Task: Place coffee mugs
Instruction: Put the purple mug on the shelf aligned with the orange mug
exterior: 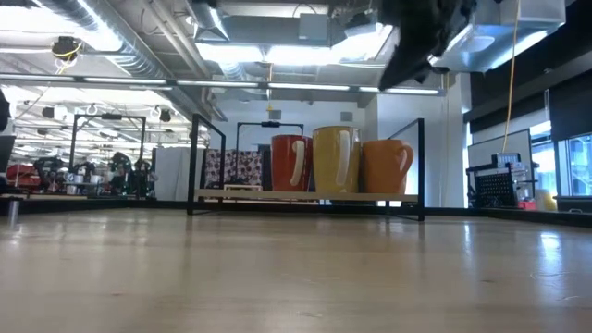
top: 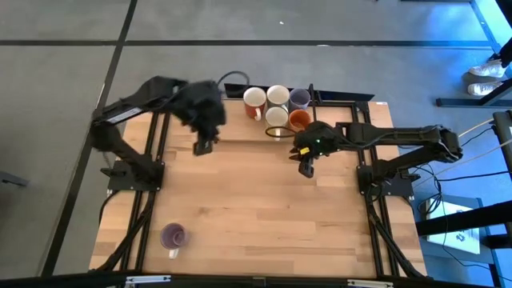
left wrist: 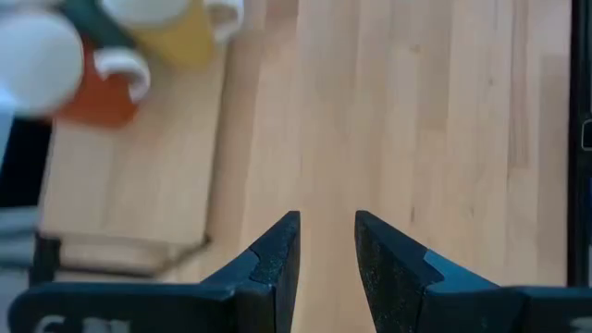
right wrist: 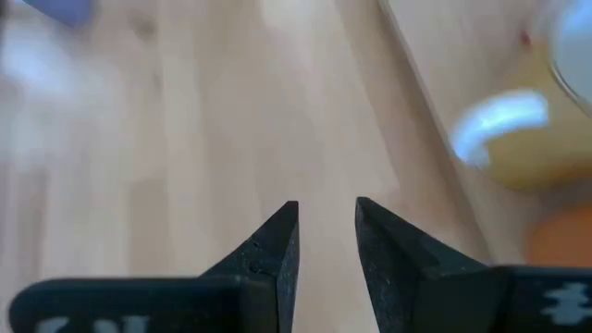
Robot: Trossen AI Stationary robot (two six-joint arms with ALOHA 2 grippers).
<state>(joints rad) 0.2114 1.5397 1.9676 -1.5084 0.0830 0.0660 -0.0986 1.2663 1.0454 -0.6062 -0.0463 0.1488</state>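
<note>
Right gripper (top: pixel 304 170): fingers nearly together, a narrow gap, nothing between them, over bare table (top: pixel 264 208). Just beyond it, toward the far edge, sits the mug cluster on a low wooden tray (top: pixel 240 112). Nearest to it are the orange mug (top: pixel 299 121) and a cream mug (top: pixel 277 118); behind those stand the red mug with white inside (top: pixel 254 100), another mug (top: pixel 278 95) and the pale lavender mug (top: pixel 300 98).

Left gripper (top: pixel 202 147): same state, narrow gap, empty, hovering beside the tray's other side.

Dark purple mug (top: pixel 173 235) stands alone well away from both grippers, near the table's front edge, closer to the left arm's side; handle looks to point toward the front edge.

Read: five of six placed, so the step in hand is fetching the last one. Next move calls for one arm to swing out to the purple mug, open the fingers wider, take rim or handle, carry it to a free spot on the tray without knocking neighbours.
</note>
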